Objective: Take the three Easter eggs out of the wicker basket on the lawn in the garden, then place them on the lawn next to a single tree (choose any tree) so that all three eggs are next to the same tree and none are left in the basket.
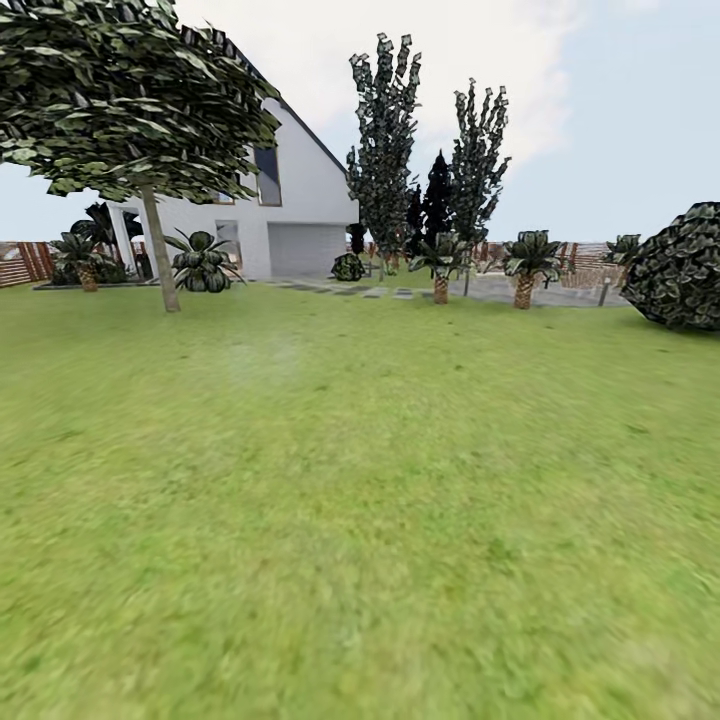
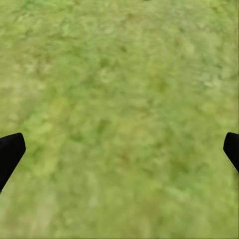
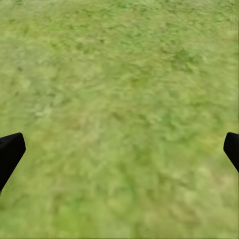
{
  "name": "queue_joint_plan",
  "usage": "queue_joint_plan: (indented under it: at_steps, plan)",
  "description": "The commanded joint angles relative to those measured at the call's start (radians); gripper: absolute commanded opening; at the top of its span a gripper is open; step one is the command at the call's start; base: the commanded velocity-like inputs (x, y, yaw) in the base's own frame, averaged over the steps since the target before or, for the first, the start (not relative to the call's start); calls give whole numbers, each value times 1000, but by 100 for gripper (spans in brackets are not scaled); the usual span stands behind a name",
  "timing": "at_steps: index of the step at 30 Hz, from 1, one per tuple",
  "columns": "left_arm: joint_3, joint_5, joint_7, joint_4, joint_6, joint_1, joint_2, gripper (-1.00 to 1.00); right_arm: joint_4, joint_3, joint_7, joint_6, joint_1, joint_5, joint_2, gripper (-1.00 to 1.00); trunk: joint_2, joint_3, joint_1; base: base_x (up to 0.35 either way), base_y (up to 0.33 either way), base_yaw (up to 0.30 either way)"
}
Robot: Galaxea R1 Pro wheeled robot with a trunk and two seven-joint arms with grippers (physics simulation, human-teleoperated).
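Green lawn [image 1: 360, 520] stretching to a white house [image 1: 300, 215]; no writing can be read.
Head view: a pale-trunked tree [image 1: 160, 250] is seen upper left. Left wrist view: the left gripper [image 2: 119, 149] is spread wide over grass. Right wrist view: the right gripper [image 3: 119, 149] likewise.

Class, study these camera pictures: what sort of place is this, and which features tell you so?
Most likely a house's garden: a broad green lawn, a white house behind it, a pale-trunked tree at the left, and a brown slatted fence at the edge.
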Motion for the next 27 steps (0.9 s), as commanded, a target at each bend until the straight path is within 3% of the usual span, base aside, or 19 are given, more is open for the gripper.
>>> queue_joint_plan:
  at_steps: [1,12,13,20,27]
  plan:
    - [2,1,0,2,-3,-1,0,100,1,-2,0,-3,-1,0,0,100,7,2,-3,332,1,0]
    - [3,0,1,12,-2,-1,1,100,-3,-4,-4,-24,-1,0,0,100,84,36,-45,332,0,0]
    - [3,1,1,12,-2,-1,0,100,-4,-5,-4,-39,-1,0,0,100,91,40,-49,332,0,0]
    - [3,1,2,12,-7,-1,-1,100,67,-7,-4,-330,-1,0,5,100,140,61,-76,332,0,0]
    - [3,1,1,26,-6,-1,-4,100,97,-5,-1,-351,-1,2,3,100,189,83,-103,332,0,0]
